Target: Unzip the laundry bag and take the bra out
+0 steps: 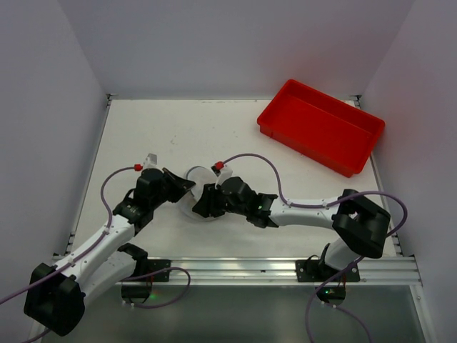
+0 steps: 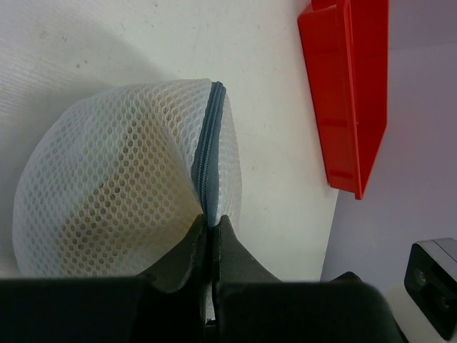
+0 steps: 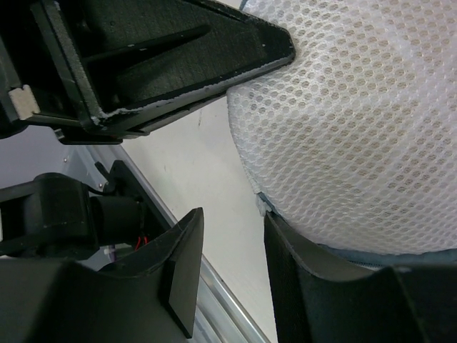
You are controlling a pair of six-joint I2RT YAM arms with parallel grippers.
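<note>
The laundry bag [image 1: 201,187], a round white mesh case with a grey-blue rim zipper [image 2: 209,153], stands on edge on the table between my two grippers. My left gripper [image 2: 212,223] is shut on the bag's zippered rim; in the top view it [image 1: 187,187] sits at the bag's left side. My right gripper [image 3: 232,246] is open beside the bag [image 3: 357,121], and its right finger [image 3: 300,286] touches the bag's lower edge by a small white tab. Something beige [image 2: 107,207] shows through the mesh; I cannot make out its shape. The zipper looks closed.
A red plastic tray [image 1: 323,126] lies at the back right, also in the left wrist view [image 2: 350,93]. White walls close in the table on three sides. A metal rail [image 1: 285,268] runs along the near edge.
</note>
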